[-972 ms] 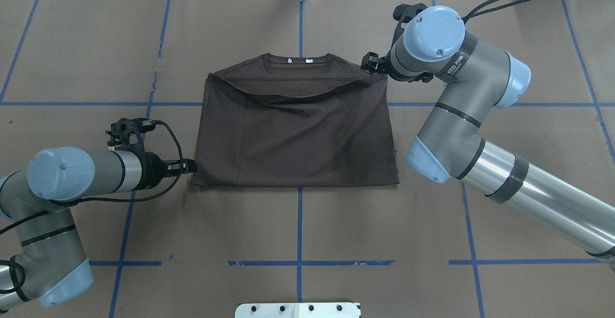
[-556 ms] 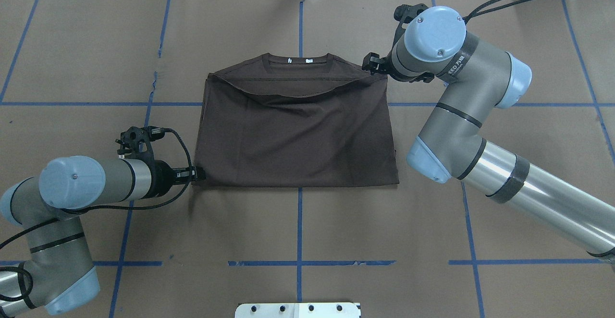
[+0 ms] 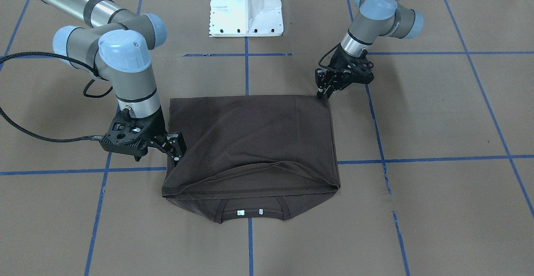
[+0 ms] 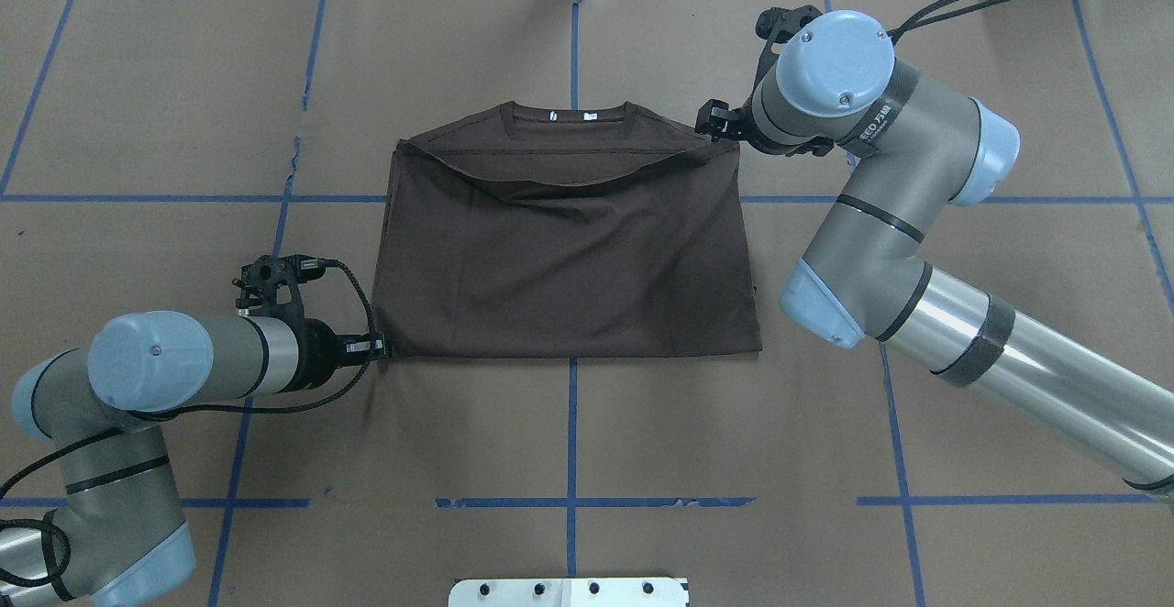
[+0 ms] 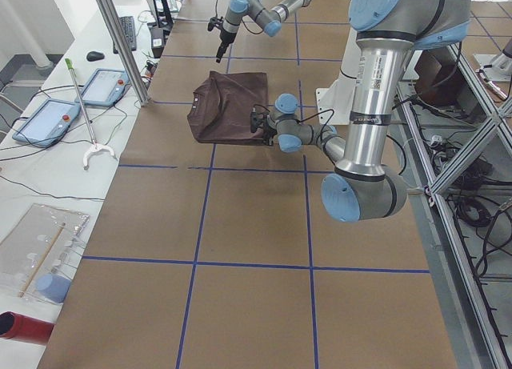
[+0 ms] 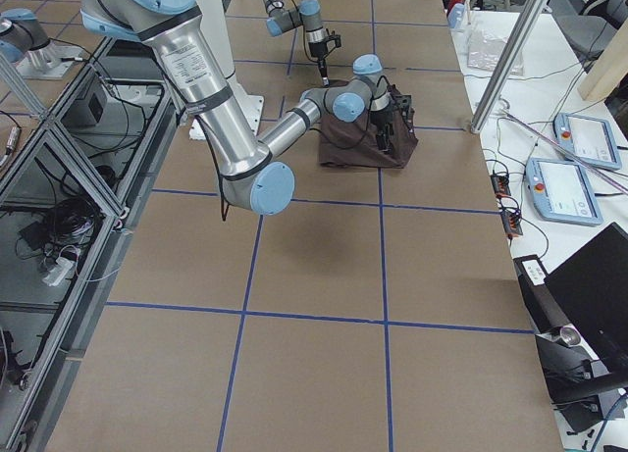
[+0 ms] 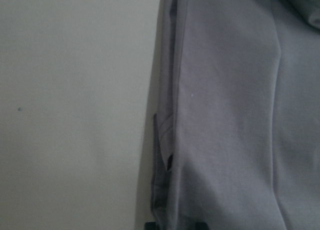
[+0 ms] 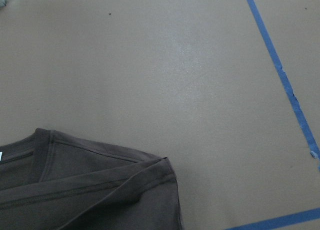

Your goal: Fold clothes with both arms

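Two dark fingertips (image 7: 200, 226) of my left gripper (image 4: 378, 347) show at the bottom edge of the left wrist view. They stand apart, and the side edge of the T-shirt (image 4: 569, 259) lies between them, so the jaws are open and do not pinch the cloth. Seen from overhead, this gripper is at the shirt's 7 o'clock corner.

My right gripper (image 4: 708, 121) is at the shirt's 1 o'clock corner, just beside the shoulder seam. Its wrist view shows no finger, only the shoulder corner lying flat, so I cannot tell if these fingers are open or closed.

In the overhead view the T-shirt lies flat near the middle of the table (image 4: 825, 424), a little toward 12 o'clock. Its lower part is folded up over the chest. The collar (image 4: 569, 110) and two small white tags (image 4: 590, 116) are uncovered at 12 o'clock.

My left arm (image 4: 211, 364) comes in from 8 o'clock and my right arm (image 4: 871, 231) from 4 o'clock. Brown paper with blue tape lines (image 4: 571, 442) covers the table, and the white base (image 4: 569, 591) sits at 6 o'clock.
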